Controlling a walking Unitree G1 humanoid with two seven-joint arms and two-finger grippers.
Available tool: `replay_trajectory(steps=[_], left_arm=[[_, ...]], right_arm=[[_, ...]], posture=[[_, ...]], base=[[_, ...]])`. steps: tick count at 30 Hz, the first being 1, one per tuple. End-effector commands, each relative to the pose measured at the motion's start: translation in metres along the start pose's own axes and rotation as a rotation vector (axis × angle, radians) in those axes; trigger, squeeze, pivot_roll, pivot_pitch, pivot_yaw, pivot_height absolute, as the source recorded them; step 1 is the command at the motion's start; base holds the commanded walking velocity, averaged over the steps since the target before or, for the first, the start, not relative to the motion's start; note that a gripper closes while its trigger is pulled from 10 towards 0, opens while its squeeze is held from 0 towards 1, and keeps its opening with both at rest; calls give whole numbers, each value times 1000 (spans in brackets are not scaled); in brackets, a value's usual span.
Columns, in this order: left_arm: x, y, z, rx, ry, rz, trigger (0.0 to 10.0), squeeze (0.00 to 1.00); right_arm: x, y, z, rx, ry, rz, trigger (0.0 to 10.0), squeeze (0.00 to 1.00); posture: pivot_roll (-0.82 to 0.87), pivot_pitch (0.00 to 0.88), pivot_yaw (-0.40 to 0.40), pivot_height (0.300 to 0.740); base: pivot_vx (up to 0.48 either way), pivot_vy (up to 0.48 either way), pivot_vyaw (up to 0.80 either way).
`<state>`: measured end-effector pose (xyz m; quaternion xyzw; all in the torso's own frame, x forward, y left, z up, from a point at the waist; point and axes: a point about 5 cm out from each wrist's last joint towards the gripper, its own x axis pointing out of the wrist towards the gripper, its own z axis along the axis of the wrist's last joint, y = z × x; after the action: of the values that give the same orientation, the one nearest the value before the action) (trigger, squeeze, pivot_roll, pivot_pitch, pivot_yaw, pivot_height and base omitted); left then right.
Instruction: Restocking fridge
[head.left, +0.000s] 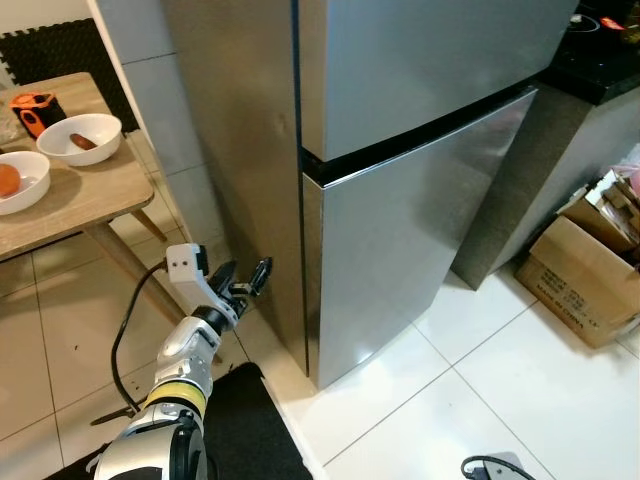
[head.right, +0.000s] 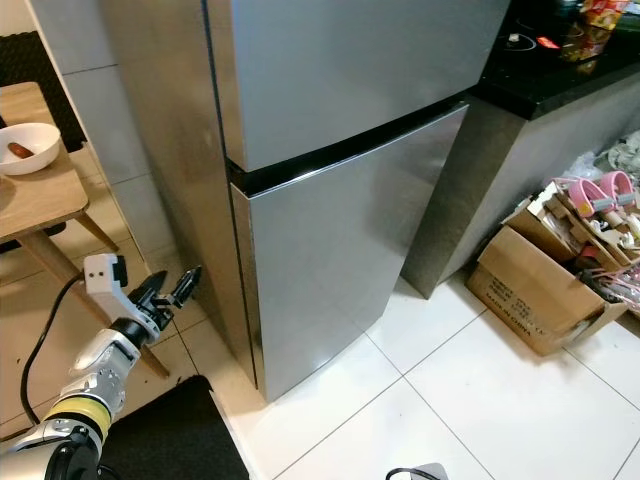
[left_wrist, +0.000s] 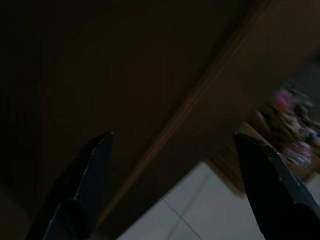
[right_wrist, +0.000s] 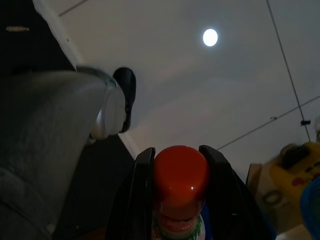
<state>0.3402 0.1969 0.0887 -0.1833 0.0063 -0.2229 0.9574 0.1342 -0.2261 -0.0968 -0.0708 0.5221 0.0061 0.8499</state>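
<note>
Fridge: we see the tall stainless-steel two-door fridge (head.left: 420, 170) filling the centre of the head view, both doors closed.
Left tool: left tool (head.left: 245, 283) lower left, fingers spread, empty, just beside the fridge's side panel.
Right tool: right tool (right_wrist: 177, 165) clamped on the red-capped bottle (right_wrist: 179, 182), at the bottom centre of its wrist view.
Handling: we judge the bottle rigid, cap smooth and slippery; grip lower on the neck.
Door: heavy, stiff seal; pull at the edge.
</note>
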Motion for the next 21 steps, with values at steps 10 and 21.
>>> replay_trajectory(steps=[10, 21], left_arm=[[33, -41, 24, 164, -19, -309, 10000, 0], [53, -71, 40, 225, -42, -475, 10000, 0]], right_arm=[[-1, -1, -6, 5, -3, -10, 10000, 0], [-2, -1, -9, 4, -5, -12, 10000, 0]], posture=[[-77, 158, -12, 740], [-91, 185, -8, 740]], base=[[0, 0, 0], [0, 0, 0]])
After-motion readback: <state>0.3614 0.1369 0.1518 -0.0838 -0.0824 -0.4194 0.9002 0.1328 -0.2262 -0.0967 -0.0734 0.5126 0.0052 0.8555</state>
